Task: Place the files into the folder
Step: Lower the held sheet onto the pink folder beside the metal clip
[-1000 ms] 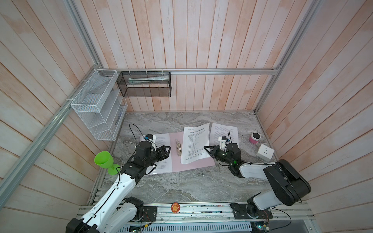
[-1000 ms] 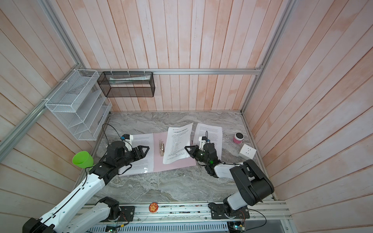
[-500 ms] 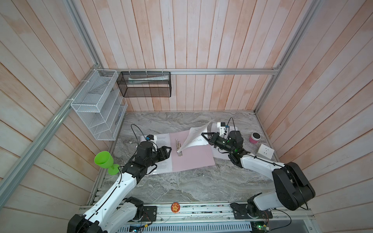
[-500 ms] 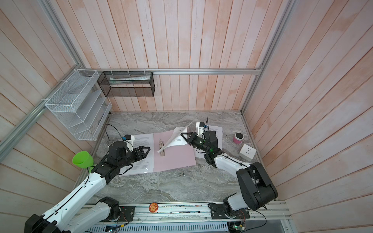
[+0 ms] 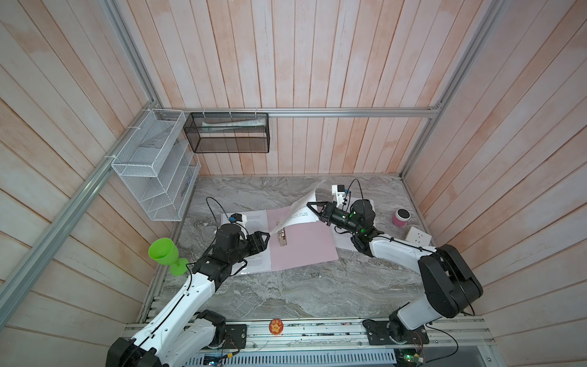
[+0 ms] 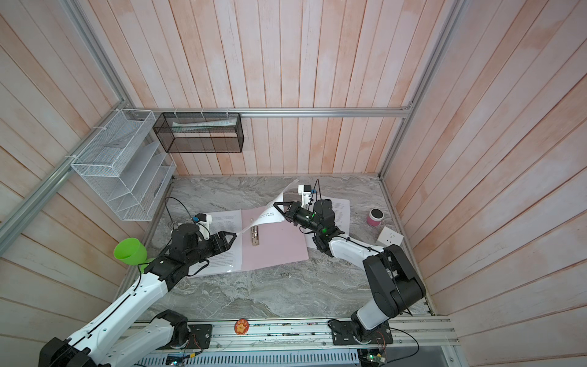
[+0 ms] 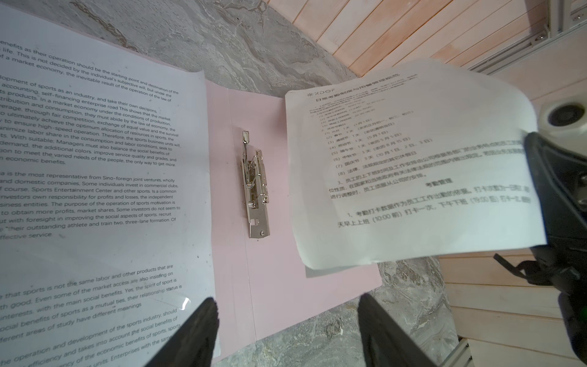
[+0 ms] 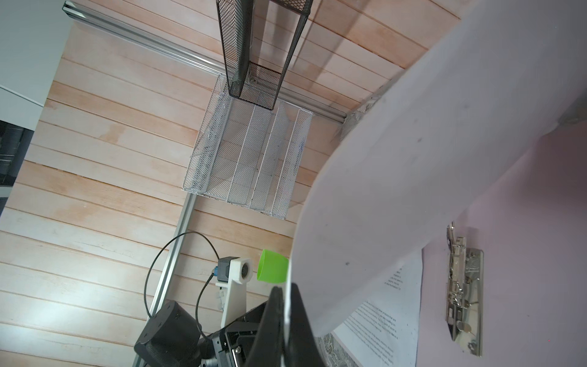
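aloft, curled sheet (image 5: 298, 210) over pink folder (image 5: 305, 251)

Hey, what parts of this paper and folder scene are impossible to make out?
The lifted sheet: its text is blurred in the left wrist view.
The folder: left cover hidden under the printed sheet, same view.
The third sheet: partly hidden behind the right arm in both top views.

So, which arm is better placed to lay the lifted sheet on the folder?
Right. The right pincer is shut on the lifted sheet, which hangs over the open folder; the left pincer is open and holds nothing.
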